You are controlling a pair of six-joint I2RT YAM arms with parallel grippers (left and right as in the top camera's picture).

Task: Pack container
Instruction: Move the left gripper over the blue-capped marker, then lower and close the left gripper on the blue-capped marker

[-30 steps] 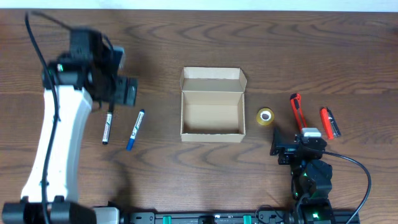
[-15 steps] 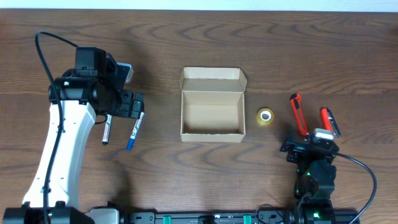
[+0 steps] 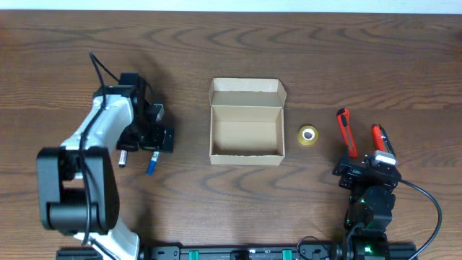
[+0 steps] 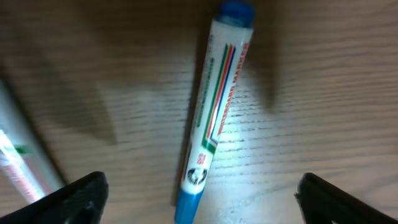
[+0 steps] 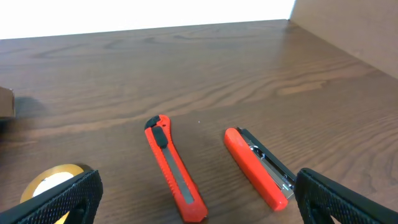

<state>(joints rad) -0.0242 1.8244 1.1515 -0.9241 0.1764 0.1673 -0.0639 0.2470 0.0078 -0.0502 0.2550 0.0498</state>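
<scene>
The table (image 3: 231, 43) is seen straight down from overhead; the blue marker (image 4: 214, 106) is shot super close by the left wrist. The red cutter (image 5: 175, 171) is viewed low by the right wrist; both are shared overhead.

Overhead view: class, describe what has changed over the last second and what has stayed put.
The left gripper swung in over the blue marker and sits open astride it, gripping nothing. The right gripper shifted slightly right. The container, tape roll, red cutters and black marker stayed put.

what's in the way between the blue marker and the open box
Nothing visible: only bare table lies between the blue marker and the cardboard box, and its flap lid is open.
</scene>
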